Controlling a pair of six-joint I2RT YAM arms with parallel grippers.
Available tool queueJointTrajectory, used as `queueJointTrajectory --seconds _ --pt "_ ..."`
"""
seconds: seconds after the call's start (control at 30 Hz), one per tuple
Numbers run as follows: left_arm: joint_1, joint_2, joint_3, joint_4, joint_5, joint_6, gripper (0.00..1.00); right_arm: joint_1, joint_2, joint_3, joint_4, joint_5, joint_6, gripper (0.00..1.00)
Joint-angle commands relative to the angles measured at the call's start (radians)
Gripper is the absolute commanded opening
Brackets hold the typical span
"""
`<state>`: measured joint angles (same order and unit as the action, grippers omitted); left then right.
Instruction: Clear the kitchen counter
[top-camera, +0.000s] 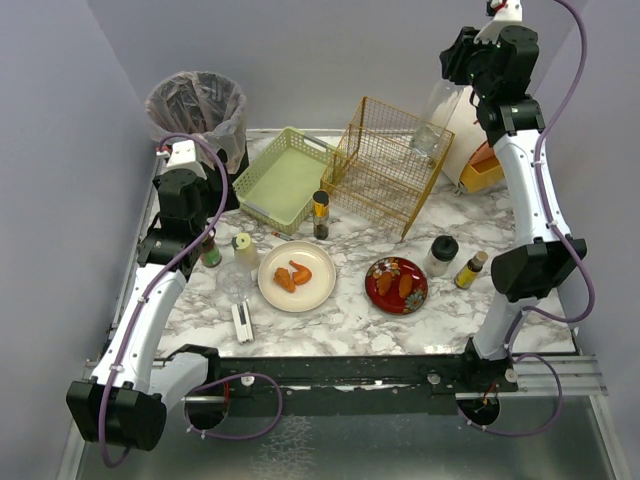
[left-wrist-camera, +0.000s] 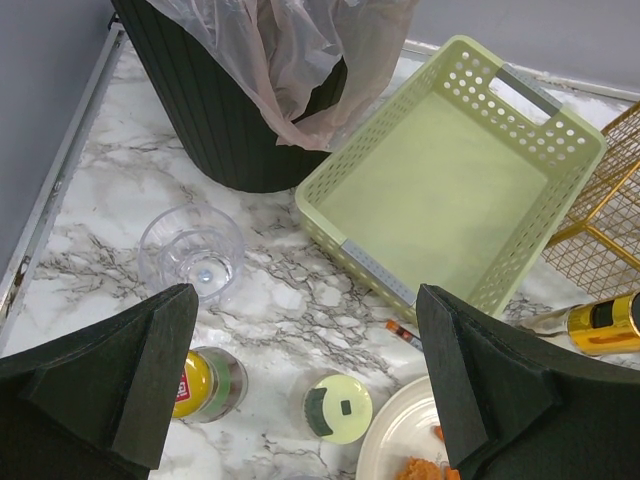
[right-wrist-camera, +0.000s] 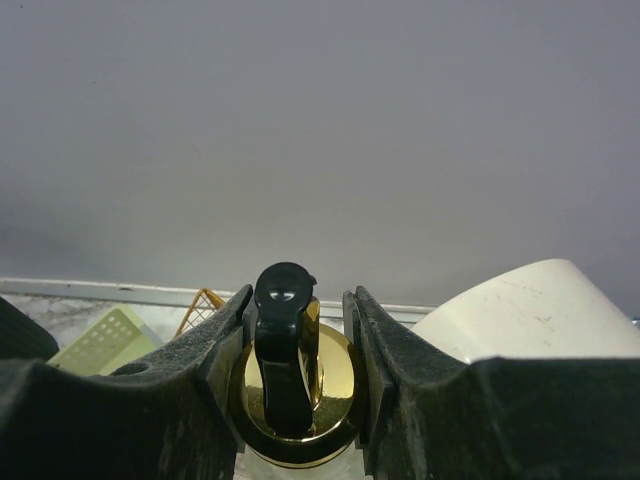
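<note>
The left gripper (left-wrist-camera: 305, 300) is spread wide, its dark fingers (left-wrist-camera: 110, 380) framing the lower corners above the kitchen counter (left-wrist-camera: 100, 200). A clear glass cup (left-wrist-camera: 192, 250) stands upright near a black ribbed bin (left-wrist-camera: 225, 125) with a plastic liner, and a pale green perforated basket (left-wrist-camera: 450, 190) sits just beside the bin. At the bottom edge, a yellow-lidded jar (left-wrist-camera: 205, 383) and a green-capped bottle (left-wrist-camera: 335, 408) stand beside a white plate (left-wrist-camera: 395, 440).
</note>
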<state>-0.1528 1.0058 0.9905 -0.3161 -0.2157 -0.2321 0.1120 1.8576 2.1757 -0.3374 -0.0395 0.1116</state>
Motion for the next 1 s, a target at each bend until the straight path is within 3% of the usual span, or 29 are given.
queueJointTrajectory --seconds 0.0,0.2,0.6,0.8,0.97 --pt "0.013 0.004 -0.005 0.001 0.031 -0.012 0.99 -0.002 0.002 0.019 0.124 0.003 -0.076 0.01" --pt "0.018 0.008 -0.004 0.002 0.038 -0.013 0.99 -0.003 -0.023 -0.093 0.190 0.020 -0.151 0.01" --pt "0.025 0.014 -0.004 0.002 0.040 -0.013 0.99 -0.003 -0.018 -0.163 0.237 -0.042 -0.186 0.01" --pt "0.027 0.014 -0.006 0.002 0.045 -0.013 0.99 -0.003 0.009 -0.106 0.252 -0.199 -0.257 0.00" --pt "0.026 0.013 -0.006 0.002 0.046 -0.013 0.99 -0.002 0.023 -0.069 0.271 -0.233 -0.295 0.00"
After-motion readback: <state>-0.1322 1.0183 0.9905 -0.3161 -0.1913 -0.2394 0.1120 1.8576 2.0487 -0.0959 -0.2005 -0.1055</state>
